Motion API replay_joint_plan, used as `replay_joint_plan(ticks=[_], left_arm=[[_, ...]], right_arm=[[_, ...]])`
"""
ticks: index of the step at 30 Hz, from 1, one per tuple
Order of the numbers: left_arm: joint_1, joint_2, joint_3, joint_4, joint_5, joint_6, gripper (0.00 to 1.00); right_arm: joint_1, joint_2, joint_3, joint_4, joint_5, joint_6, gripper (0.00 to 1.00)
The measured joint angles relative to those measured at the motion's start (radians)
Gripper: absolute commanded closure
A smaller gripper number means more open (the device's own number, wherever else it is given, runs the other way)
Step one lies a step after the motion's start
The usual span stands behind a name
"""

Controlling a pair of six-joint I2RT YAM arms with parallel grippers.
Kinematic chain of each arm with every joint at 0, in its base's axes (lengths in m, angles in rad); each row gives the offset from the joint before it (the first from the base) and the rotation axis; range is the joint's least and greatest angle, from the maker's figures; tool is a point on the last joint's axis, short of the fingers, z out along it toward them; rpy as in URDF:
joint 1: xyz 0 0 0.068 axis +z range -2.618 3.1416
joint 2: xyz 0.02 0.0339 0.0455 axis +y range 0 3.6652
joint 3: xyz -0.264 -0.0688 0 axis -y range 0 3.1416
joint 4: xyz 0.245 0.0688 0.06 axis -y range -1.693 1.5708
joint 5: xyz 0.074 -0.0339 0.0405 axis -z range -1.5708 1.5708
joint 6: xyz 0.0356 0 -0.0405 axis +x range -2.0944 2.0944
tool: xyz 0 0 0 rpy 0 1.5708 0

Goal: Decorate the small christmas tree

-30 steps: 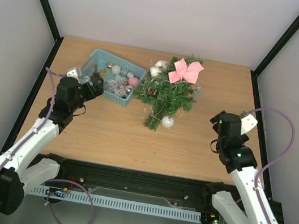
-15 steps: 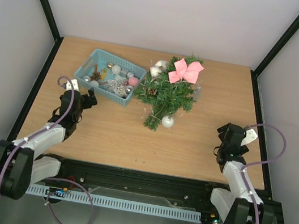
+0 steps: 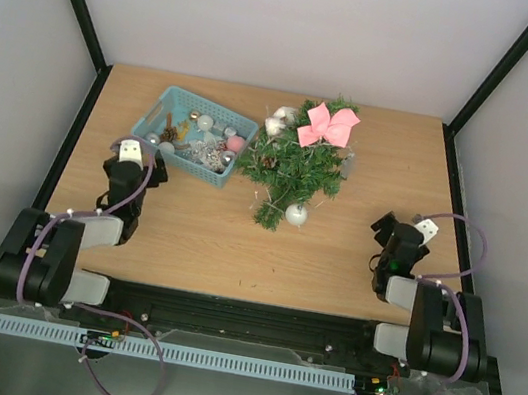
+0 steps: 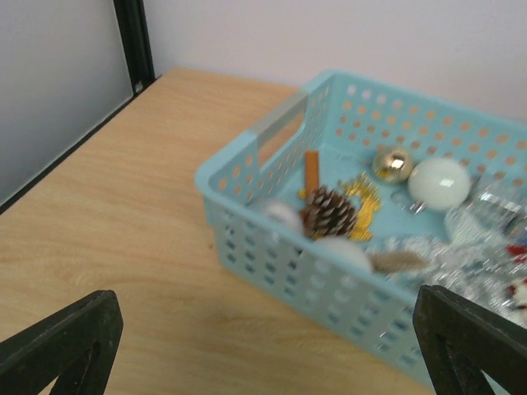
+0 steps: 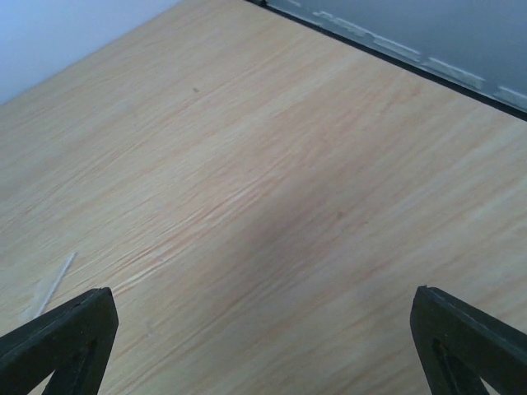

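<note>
Left gripper (image 4: 263, 337): fingers spread wide, nothing between them, low over the table (image 4: 107, 239). Basket (image 4: 247, 160) sits just ahead, its near wall facing the fingers. Inside it, the pine cone (image 4: 328, 212) is close and the white ball (image 4: 439, 183) lies further back to the right. Tinsel on the far right is blurred.

Right gripper (image 5: 263, 329): also wide and empty, only bare wood ahead.

Tree (image 3: 294, 167): ahead-right of the left gripper, beyond the basket, and ahead-left of the right gripper, well apart. It carries a pink bow (image 3: 329, 125) and a silver ball (image 3: 296, 214).

Judgement: the next ornament pick is due. Rise over the near wall first and close on the pine cone alone. Keep off the tinsel. Lift straight above the rim, then swing right to a bare branch.
</note>
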Motion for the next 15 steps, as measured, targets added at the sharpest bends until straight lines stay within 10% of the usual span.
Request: replay_joint_plan(ticks=[15], left_arm=[[0.061, 0.229, -0.08, 0.329, 0.04, 0.101, 0.0]], right_arm=[[0.086, 0.191, 0.032, 0.272, -0.042, -0.173, 0.01]])
